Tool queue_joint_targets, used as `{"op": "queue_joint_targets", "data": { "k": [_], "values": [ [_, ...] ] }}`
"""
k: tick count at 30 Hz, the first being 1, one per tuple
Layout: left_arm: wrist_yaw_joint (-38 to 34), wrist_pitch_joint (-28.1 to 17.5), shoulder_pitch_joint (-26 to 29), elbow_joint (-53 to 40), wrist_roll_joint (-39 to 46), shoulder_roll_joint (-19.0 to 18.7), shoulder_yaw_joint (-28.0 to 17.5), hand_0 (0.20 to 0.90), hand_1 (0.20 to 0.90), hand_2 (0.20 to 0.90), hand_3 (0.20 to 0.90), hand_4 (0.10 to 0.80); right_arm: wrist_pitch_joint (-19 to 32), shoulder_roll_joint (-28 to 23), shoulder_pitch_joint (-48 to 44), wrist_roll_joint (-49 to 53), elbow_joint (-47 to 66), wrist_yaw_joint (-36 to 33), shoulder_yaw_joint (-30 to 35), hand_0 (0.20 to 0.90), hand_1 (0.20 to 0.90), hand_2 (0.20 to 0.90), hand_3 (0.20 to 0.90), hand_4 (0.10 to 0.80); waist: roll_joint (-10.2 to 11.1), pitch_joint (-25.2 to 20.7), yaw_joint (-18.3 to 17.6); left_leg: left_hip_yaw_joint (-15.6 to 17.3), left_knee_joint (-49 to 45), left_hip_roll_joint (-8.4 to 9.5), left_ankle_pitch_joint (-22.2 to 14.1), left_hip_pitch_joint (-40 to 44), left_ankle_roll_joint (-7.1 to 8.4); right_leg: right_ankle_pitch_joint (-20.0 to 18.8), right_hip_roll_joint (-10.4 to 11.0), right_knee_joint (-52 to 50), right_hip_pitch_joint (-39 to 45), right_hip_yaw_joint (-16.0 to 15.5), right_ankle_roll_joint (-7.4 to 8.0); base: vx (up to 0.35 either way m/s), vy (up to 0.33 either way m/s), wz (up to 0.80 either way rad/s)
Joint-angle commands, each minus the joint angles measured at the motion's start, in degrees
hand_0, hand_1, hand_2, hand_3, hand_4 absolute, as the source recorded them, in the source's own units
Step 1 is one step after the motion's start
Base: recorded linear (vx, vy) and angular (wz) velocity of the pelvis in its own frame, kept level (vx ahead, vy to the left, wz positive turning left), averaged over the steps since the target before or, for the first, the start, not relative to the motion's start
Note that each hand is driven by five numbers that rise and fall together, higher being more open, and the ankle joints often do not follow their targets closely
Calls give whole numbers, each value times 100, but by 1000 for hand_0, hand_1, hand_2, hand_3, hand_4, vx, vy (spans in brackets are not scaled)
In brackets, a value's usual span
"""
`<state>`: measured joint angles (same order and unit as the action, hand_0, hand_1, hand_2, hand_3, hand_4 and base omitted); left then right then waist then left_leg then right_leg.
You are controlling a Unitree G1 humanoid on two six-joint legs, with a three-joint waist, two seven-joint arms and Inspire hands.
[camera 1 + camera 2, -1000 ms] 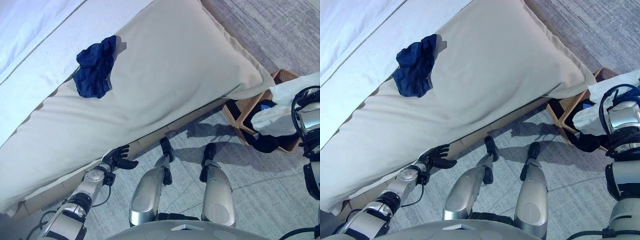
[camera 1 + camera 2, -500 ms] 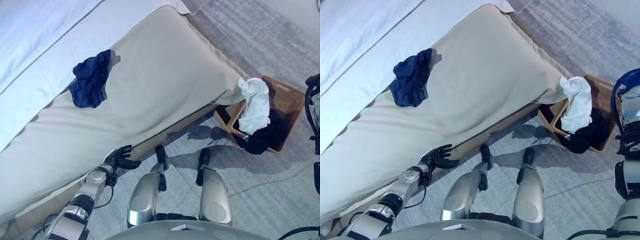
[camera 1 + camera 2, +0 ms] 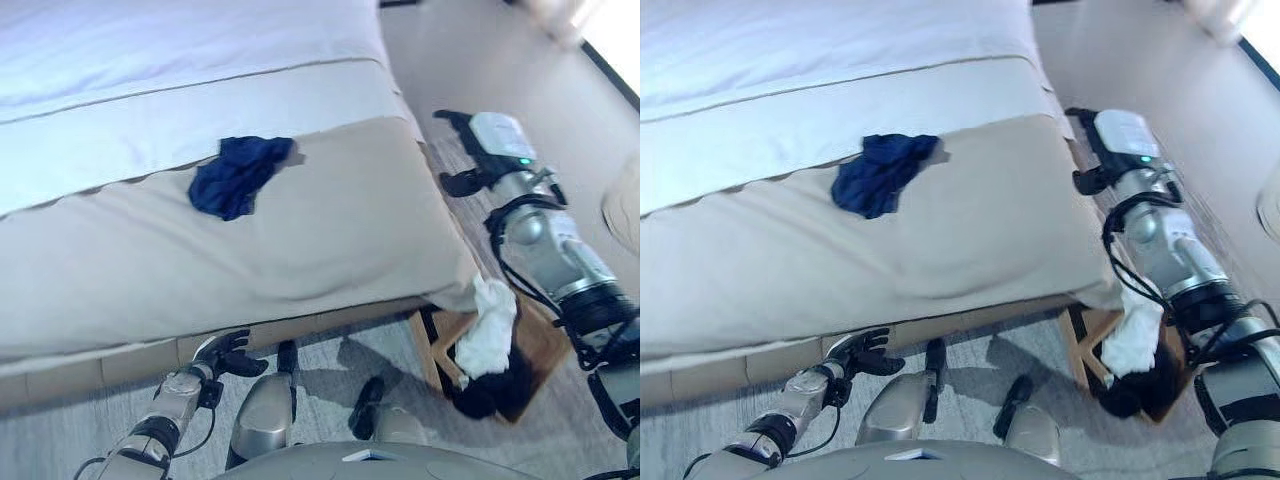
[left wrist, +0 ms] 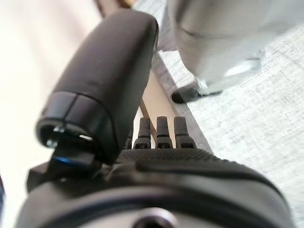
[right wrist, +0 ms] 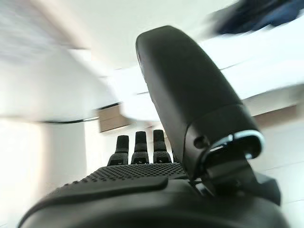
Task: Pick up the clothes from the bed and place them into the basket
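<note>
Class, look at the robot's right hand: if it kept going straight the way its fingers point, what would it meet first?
Probably the bed: the open right hand, raised beside its foot corner, points toward the white sheet. Depth is unclear, so it might pass above it. The blue garment lies further left.

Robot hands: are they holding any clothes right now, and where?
No. The right hand and left hand are open and empty. The blue garment lies on the bed.
</note>
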<state>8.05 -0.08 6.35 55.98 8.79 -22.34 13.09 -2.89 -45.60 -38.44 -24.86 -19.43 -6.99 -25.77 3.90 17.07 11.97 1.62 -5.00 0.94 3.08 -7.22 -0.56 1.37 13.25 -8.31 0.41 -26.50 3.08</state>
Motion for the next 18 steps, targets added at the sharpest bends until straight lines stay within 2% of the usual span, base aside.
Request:
{"op": "queue_joint_targets", "data": {
  "k": [1, 3, 6, 11, 12, 13, 14, 15, 18],
  "values": [
    [-106, 97, -47, 37, -105, -368, 106, 900, 900, 900, 900, 800, -99, -62, -1235, -231, -223, -271, -47, 900, 900, 900, 900, 800, 105, -99, 336, 240, -160, -76, -845, 164, -20, -443, 277, -194, 94, 148, 514, 118, 260, 71],
    [-166, 114, -82, 167, -100, -466, 60, 900, 900, 900, 900, 800, -357, 186, -1747, -234, -663, -294, -347, 900, 900, 900, 900, 800, 139, -26, 638, 20, -288, 21, -888, 3, -75, -461, 348, -281, 160, 8, 504, 131, 199, 71],
    [-119, 138, -112, 266, -55, -560, -66, 900, 900, 900, 900, 800, -655, 374, -2063, -252, -1017, -236, -563, 900, 900, 900, 900, 800, 171, 60, 883, -169, -422, 125, -918, -191, -143, -463, 399, -362, 223, -41, 492, 101, 159, 55],
    [26, 3, 5, 342, 128, -685, -82, 900, 900, 900, 900, 800, -1440, 410, -2578, -226, -2012, -285, -873, 900, 900, 900, 900, 800, 210, 371, 1160, -250, -818, 261, -1005, -735, -231, -570, 501, -709, 176, -56, 486, 42, 72, 55],
    [26, 3, 5, 342, 127, -684, -83, 900, 900, 900, 900, 800, -1440, 410, -2580, -226, -2013, -286, -875, 900, 900, 900, 900, 800, 210, 371, 1158, -251, -820, 261, -1006, -737, -231, -570, 501, -710, 175, -57, 487, 75, 114, 62],
    [50, 16, 46, 324, 404, -694, -69, 900, 900, 900, 900, 800, -1796, 408, -2717, -483, -2375, 163, -929, 900, 900, 900, 900, 800, 204, 490, 1243, -299, -899, 291, -1017, -885, -247, -576, 519, -807, 128, -72, 476, 87, 118, 62],
    [75, -44, 90, 293, 571, -718, -35, 900, 900, 900, 900, 800, -1891, 413, -2855, -737, -2795, 476, -960, 900, 900, 900, 900, 800, 195, 620, 1329, -354, -977, 312, -1014, -1041, -248, -556, 523, -903, 62, -92, 453, 53, 60, 59],
    [110, -173, 114, 177, 531, -746, -54, 900, 900, 900, 900, 800, -1866, 375, -3070, -597, -3344, 417, -1127, 900, 900, 900, 900, 800, 198, 783, 1458, -449, -1037, 362, -977, -1270, -248, -541, 505, -928, -26, -104, 450, -22, -53, 39],
    [135, -327, 92, -44, 695, -783, -56, 900, 900, 900, 900, 800, -1991, 363, -3493, -535, -3910, 559, -1342, 900, 900, 900, 900, 800, 194, 1002, 1659, -672, -1118, 446, -896, -1610, -234, -458, 444, -979, -236, -88, 440, 29, -47, 43]
  ]
}}
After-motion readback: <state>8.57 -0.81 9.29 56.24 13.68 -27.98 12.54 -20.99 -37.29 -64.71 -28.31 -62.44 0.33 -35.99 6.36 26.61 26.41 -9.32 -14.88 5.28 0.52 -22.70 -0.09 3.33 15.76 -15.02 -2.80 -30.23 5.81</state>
